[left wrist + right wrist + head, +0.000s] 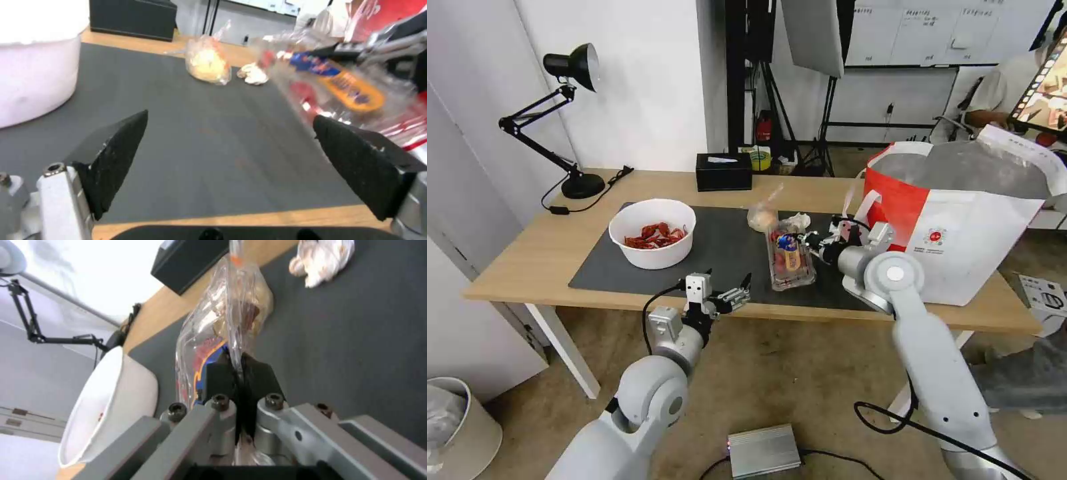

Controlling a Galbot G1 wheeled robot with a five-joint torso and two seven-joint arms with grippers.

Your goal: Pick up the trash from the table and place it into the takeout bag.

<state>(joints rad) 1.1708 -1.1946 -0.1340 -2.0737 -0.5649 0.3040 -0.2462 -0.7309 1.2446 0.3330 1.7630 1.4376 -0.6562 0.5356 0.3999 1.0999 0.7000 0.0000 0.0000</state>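
Gripping one clear tray (790,257), right gripper (812,245); one bowl (652,233), one tissue (796,221).

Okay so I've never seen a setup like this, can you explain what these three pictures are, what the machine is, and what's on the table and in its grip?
It's a two-armed wheeled robot. One picture looks down from its head; the other two come from cameras on its wrists.

On the table lie a white bowl of red shells, a clear plastic tray, a knotted clear bag, a crumpled tissue and a big takeout bag.

The right gripper has pinched the tray's edge. The left gripper hangs open at the table's near edge.
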